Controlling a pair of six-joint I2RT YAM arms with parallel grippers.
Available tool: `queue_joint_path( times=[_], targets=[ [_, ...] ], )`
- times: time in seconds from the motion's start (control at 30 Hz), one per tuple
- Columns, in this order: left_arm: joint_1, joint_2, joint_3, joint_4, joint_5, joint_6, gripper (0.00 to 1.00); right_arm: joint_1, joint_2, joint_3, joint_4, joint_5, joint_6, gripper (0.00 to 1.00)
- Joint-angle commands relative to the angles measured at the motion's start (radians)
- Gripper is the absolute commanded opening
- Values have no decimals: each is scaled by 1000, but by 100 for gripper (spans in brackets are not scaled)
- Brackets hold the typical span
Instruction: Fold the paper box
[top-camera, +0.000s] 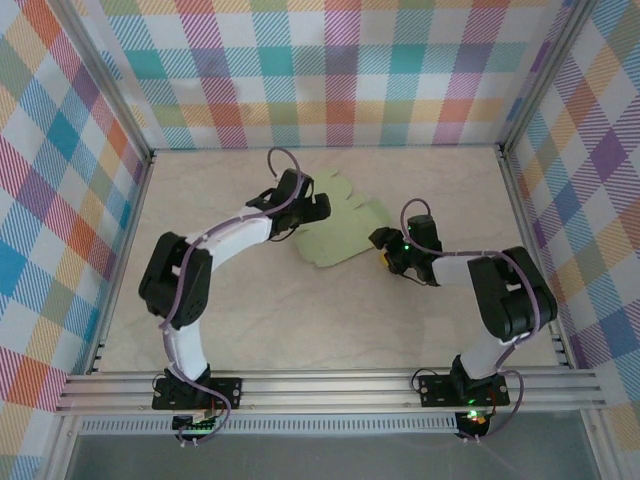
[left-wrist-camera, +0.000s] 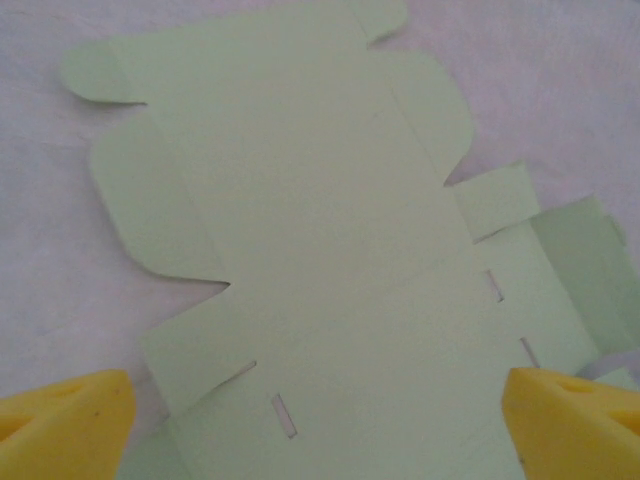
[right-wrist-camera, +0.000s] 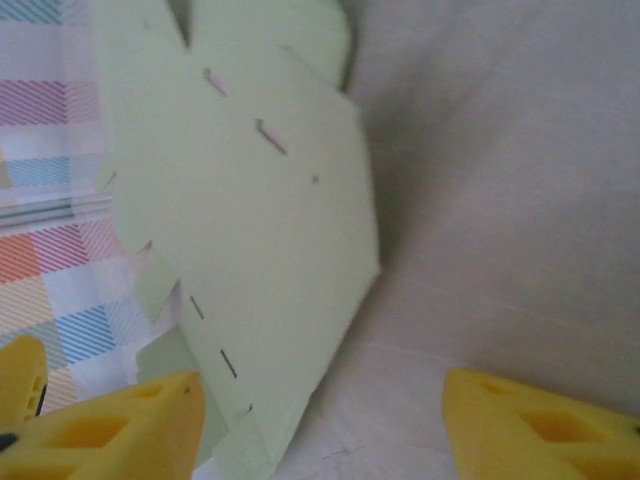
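Observation:
The paper box (top-camera: 338, 236) is a flat pale green cut-out with rounded flaps, lying mid-table. My left gripper (top-camera: 308, 212) hovers over its left edge. In the left wrist view the paper box (left-wrist-camera: 300, 240) lies spread out below, and the left gripper (left-wrist-camera: 320, 425) is open with its yellow fingertips (left-wrist-camera: 65, 420) wide apart above the card. My right gripper (top-camera: 384, 243) is at the sheet's right edge. In the right wrist view the paper box (right-wrist-camera: 250, 220) is tilted up off the table, and its near edge sits inside the open right gripper (right-wrist-camera: 325, 425), close to the left finger (right-wrist-camera: 120, 425).
The beige table top (top-camera: 300, 320) is walled by plaid panels (top-camera: 330, 70) at the back and on both sides. An aluminium rail (top-camera: 330, 385) runs along the near edge, where both arm bases are bolted.

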Motion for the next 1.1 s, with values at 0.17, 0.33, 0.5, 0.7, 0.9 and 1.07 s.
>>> queue_joint_path(
  times=[0.17, 0.33, 0.5, 0.7, 0.9, 1.07],
  targets=[
    [1, 123, 104, -88, 167, 30, 84, 18, 121, 84, 88, -56, 101, 44],
    [3, 135, 100, -108, 170, 30, 80, 18, 160, 158, 28, -60, 61, 32],
    [3, 59, 53, -101, 126, 39, 82, 4, 154, 238, -123, -49, -51, 12],
    [3, -56, -2, -118, 30, 73, 85, -70, 188, 370, -311, -231, -285, 0],
    [7, -114, 6, -173, -1, 108, 90, -125, 278, 622, -791, -477, -691, 0],
    [13, -111, 8, -187, -12, 129, 90, -130, 359, 794, -1139, -460, -962, 0]
  ],
)
